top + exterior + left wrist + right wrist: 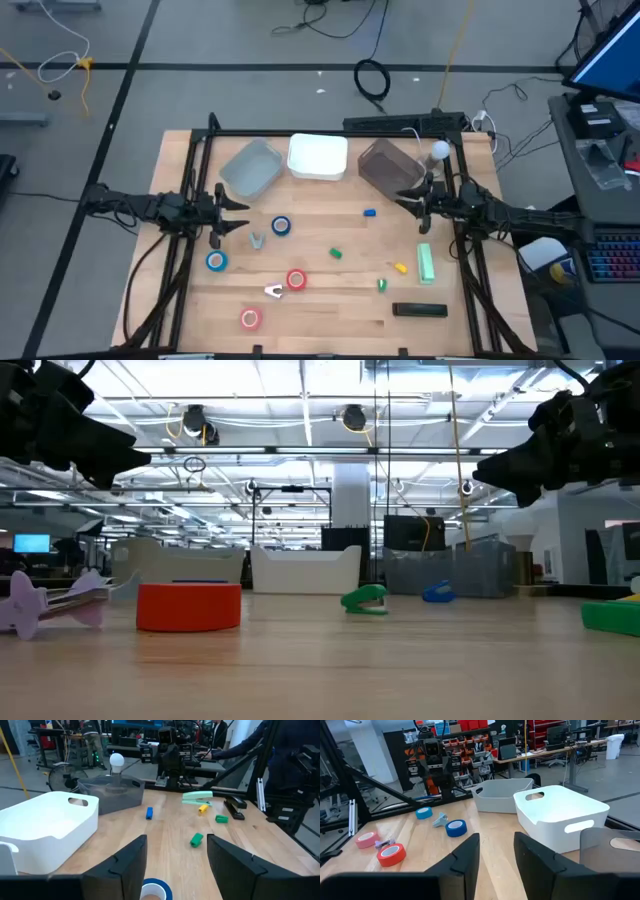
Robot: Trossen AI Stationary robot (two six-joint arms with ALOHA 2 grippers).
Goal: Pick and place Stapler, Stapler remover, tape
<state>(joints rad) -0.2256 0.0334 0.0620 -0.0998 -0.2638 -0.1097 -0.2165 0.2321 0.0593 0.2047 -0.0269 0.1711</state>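
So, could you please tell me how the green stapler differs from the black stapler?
The pale green stapler lies lengthwise toward the bins; the black stapler lies crosswise, nearer the table's front edge. Green looks slightly broader, black slimmer. Both rest flat on the right side, untouched.

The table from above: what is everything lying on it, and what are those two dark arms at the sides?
Tape rolls: four; two blue and two red/pink, left half of the table.
Staple removers: two, pale; one between the blue rolls, one beside the red roll.
Staplers: two; light green and black, right side.
Small bits: blue, two green, yellow, mid-table.
Bins: three along the far edge; grey-blue, white, dark grey.
Light bulb: one, white, by the dark bin.
Left gripper: open, empty, at the left edge.
Right gripper: open, empty, beside the dark bin.
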